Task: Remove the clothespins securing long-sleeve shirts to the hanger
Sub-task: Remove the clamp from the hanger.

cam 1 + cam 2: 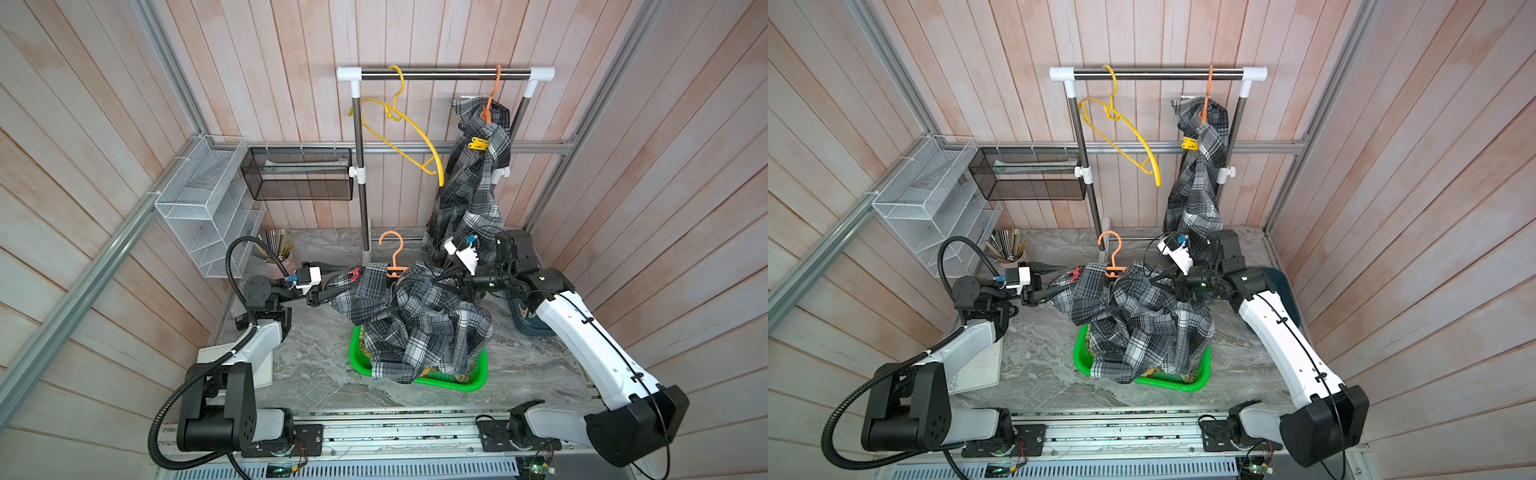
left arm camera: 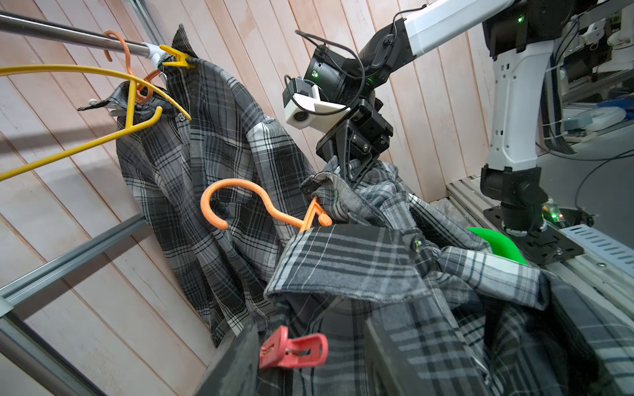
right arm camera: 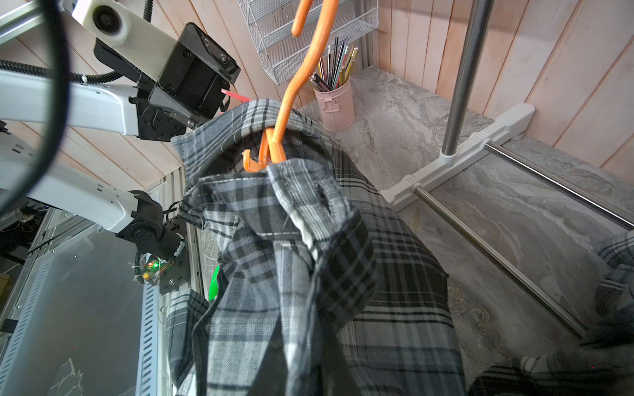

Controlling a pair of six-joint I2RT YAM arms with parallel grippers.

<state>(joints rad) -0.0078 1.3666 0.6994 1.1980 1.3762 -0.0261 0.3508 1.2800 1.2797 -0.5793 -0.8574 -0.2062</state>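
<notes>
A grey plaid long-sleeve shirt (image 1: 415, 316) on an orange hanger (image 1: 392, 257) is held up over a green basket (image 1: 457, 380). A red clothespin (image 2: 293, 349) is clipped on its shoulder, also seen in a top view (image 1: 354, 273). My left gripper (image 2: 310, 329) is open, one jaw on each side of that pin and the cloth, the pin close to one finger. My right gripper (image 2: 350, 178) is shut on the shirt's collar. Its jaws show with cloth between them at the bottom of the right wrist view. A second grey plaid shirt (image 1: 473, 178) hangs on the rail (image 1: 444, 74) with a yellow clothespin (image 1: 478, 143).
An empty yellow hanger (image 1: 399, 133) hangs on the rail. A white wire rack (image 1: 203, 195) and a black mesh basket (image 1: 299, 174) are fixed to the back left. A pink pencil cup (image 3: 334, 103) stands by the left arm, and the rack's foot bar (image 3: 480, 151) crosses the marble floor.
</notes>
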